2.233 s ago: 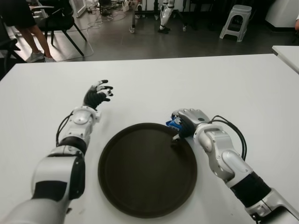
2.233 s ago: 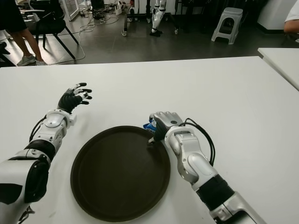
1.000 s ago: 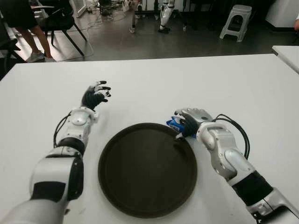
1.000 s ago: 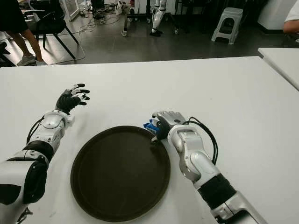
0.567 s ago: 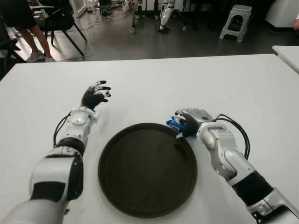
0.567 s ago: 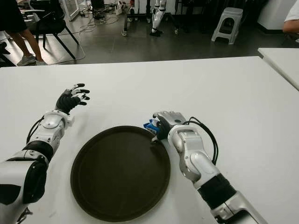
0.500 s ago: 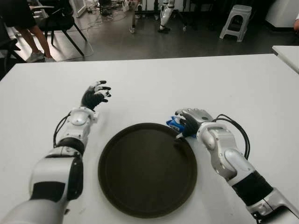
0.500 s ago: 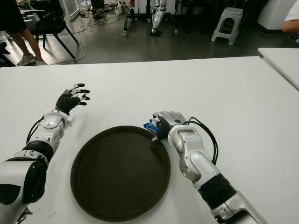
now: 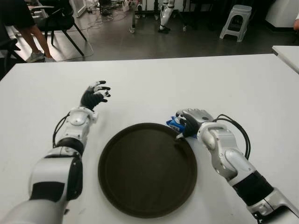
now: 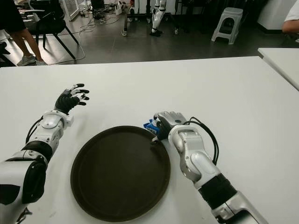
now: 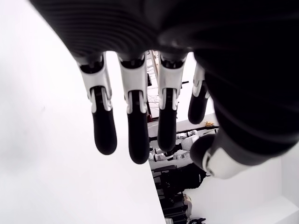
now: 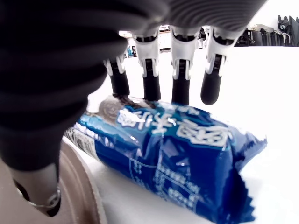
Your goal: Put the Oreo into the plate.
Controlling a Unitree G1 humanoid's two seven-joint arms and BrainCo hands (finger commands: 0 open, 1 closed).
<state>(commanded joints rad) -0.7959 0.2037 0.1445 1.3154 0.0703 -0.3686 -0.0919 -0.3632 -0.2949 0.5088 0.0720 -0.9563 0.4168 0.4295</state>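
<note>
The Oreo [image 9: 173,124] is a blue pack lying on the white table, just off the upper right rim of the round dark plate [image 9: 140,186]. My right hand [image 9: 185,127] is cupped over it. In the right wrist view the fingers [image 12: 180,88] reach straight over the Oreo pack [image 12: 177,154] with their tips at its far edge. The thumb [image 12: 35,186] hangs apart from the pack, by the plate's rim [image 12: 81,186]. My left hand [image 9: 95,94] shows to the upper left of the plate, fingers [image 11: 133,121] spread and holding nothing.
The white table [image 9: 233,84] stretches wide around the plate. A second white table [image 9: 287,51] stands at the far right. Beyond the far edge are a chair [image 9: 60,21], a person's legs [image 9: 30,39] and a grey stool [image 9: 233,21].
My right hand has shifted slightly right and away from the plate's inside, staying over the Oreo. The left hand has barely moved.
</note>
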